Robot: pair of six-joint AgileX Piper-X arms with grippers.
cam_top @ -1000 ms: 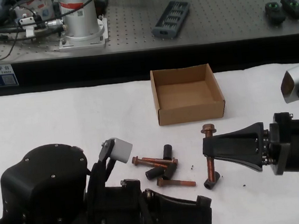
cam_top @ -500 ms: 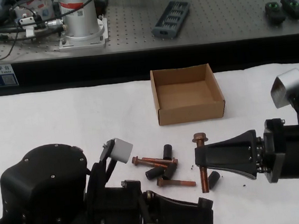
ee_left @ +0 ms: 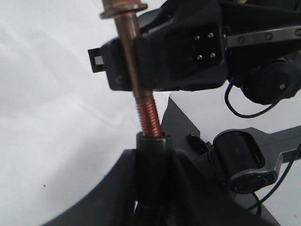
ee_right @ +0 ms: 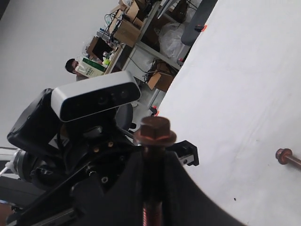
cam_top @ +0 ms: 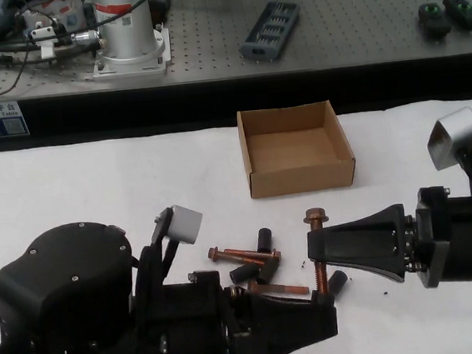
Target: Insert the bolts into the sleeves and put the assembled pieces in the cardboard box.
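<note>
The bolt [ee_left: 148, 117] stands upright with its threaded tip at the mouth of the sleeve [ee_left: 153, 150], and the right gripper [cam_top: 317, 251] is clamped on its shank below the head. Below it the left gripper [ee_left: 153, 188] is closed around the sleeve, holding it upright. The pair hangs over the white cloth [cam_top: 94, 182], on the near side of the cardboard box [cam_top: 303, 177], just beside the loose bolts [cam_top: 237, 253] and spare sleeves [cam_top: 265, 239].

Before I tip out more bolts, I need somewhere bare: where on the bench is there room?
The white cloth is bare left of the brown cardboard box, and right of it. Crowded: the loose copper bolts and black sleeves on the box's near side, by the left pincer and right pincer.
</note>
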